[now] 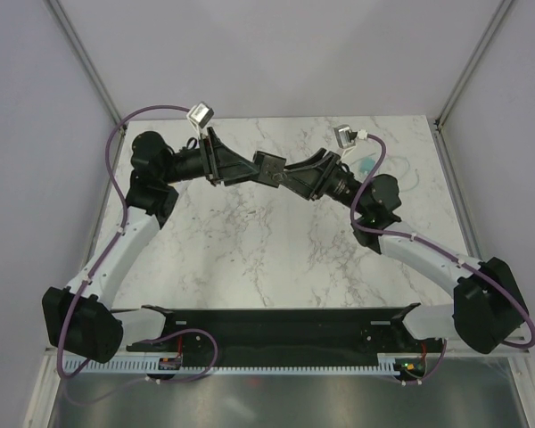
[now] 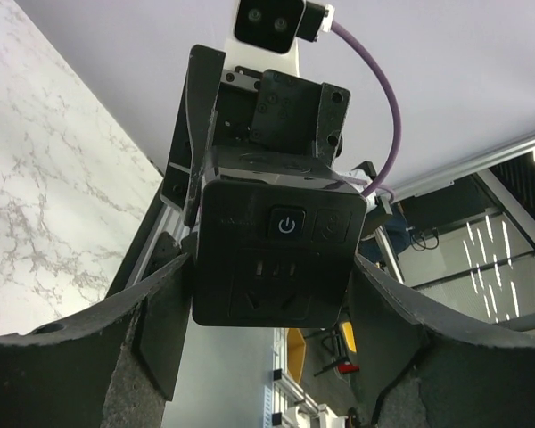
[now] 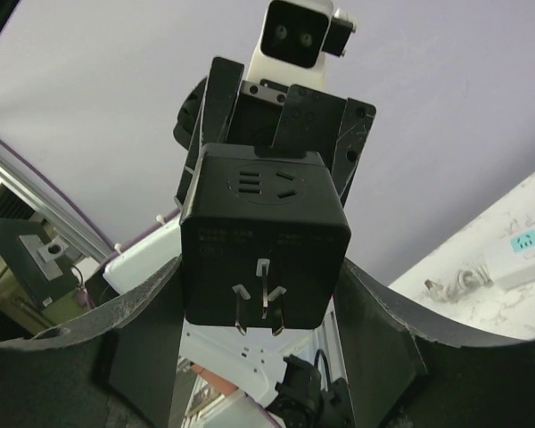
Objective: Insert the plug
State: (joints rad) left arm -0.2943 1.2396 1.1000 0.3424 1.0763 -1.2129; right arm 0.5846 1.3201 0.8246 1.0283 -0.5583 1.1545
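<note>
Reading plug cube (image 1: 270, 168) as rigid, light, slick (grip flat sides); right gripper (image 3: 263, 299) clamps it, left gripper (image 2: 269, 303) I can't tell

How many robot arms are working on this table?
2. The left arm reaches in from the left and the right arm from the right. Their jaws meet at a black cube between them, over the marble table. No others show.

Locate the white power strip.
Right wrist view, right edge: the strip lies rear left on the table, a loose plug just left of it.
</note>
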